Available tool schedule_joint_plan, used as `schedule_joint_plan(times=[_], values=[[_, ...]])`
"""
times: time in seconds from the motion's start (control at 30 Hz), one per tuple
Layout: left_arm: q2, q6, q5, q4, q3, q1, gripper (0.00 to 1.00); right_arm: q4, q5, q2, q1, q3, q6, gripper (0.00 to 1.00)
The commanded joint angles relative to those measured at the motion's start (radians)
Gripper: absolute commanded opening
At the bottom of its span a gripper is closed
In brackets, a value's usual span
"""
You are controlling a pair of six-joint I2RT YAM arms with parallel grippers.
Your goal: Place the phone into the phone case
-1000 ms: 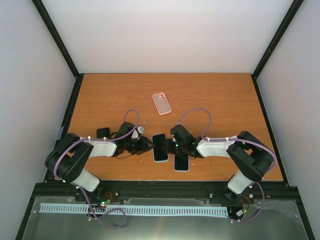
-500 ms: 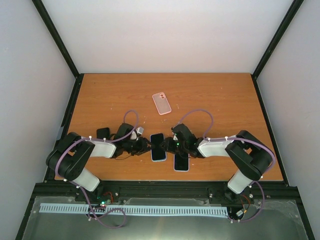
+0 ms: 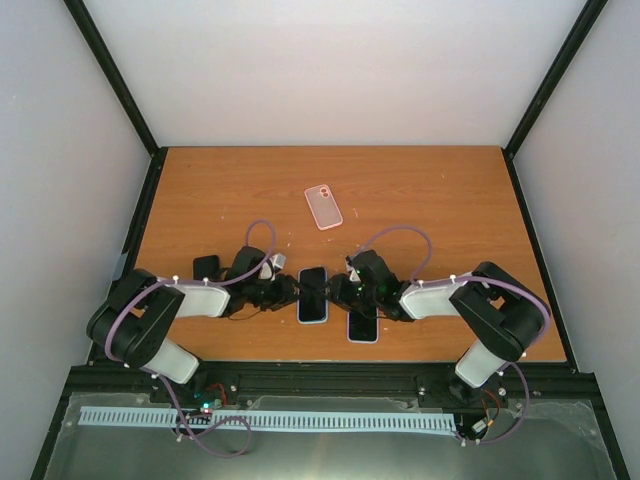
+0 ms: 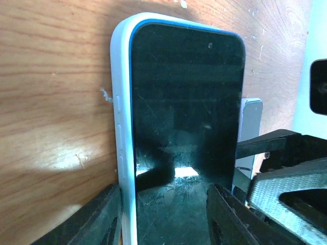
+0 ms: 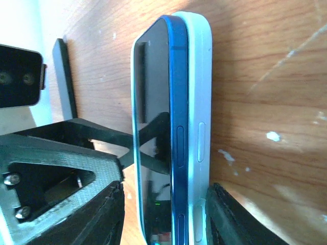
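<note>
Top view: we find the phone (image 3: pixel 313 294) on the counter (image 3: pixel 440 200), centre front; left wrist: left pincer (image 4: pixel 166 214) part open around it, case (image 4: pixel 122 127) wrapping that edge; right wrist: right pincer (image 5: pixel 166 214) part open too, blue edge proud, so seating remains.

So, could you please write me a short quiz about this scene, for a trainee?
1. True or false: the pink case touches the cased phone.
2. How many phones lie on the table? A one, B two, C three.
3. Fill in: in the right wrist view, the cased phone's side edge is ___ in colour.
Key: 1 false; 2 B; 3 blue.
</note>
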Motion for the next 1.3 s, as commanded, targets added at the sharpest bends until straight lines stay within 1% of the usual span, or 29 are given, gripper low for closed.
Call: schedule_joint_plan(times=[0.0, 0.2, 0.47, 0.6, 0.73, 0.9, 1.1, 1.27], values=[[-0.016, 0.042, 0.01, -0.035, -0.018, -0.008, 0.47, 0.176, -0.08, -0.041, 0.012, 0.012, 0.043, 0.43], [-0.017, 0.023, 0.042, 0.01, -0.043, -0.008, 0.49, 0.215, -0.1, -0.034, 0.011, 0.02, 0.073, 0.44], [-0.031, 0.049, 0.01, -0.031, -0.044, -0.008, 0.49, 0.254, -0.124, -0.005, 0.012, 0.017, 0.089, 0.45], [-0.031, 0.05, 0.002, -0.035, -0.052, -0.007, 0.49, 0.253, -0.13, 0.011, 0.011, 0.019, 0.081, 0.46], [-0.034, 0.046, 0.002, -0.03, -0.055, -0.008, 0.49, 0.204, -0.131, 0.034, 0.012, 0.048, 0.037, 0.46], [-0.032, 0.049, 0.001, -0.034, -0.046, -0.008, 0.49, 0.19, -0.168, 0.073, 0.012, 0.079, 0.011, 0.45], [-0.029, 0.048, -0.002, -0.036, -0.048, -0.008, 0.49, 0.212, -0.179, 0.086, 0.011, 0.074, 0.008, 0.32], [-0.039, 0.042, -0.012, -0.048, -0.045, -0.008, 0.49, 0.206, -0.159, 0.074, 0.011, 0.065, -0.001, 0.17]])
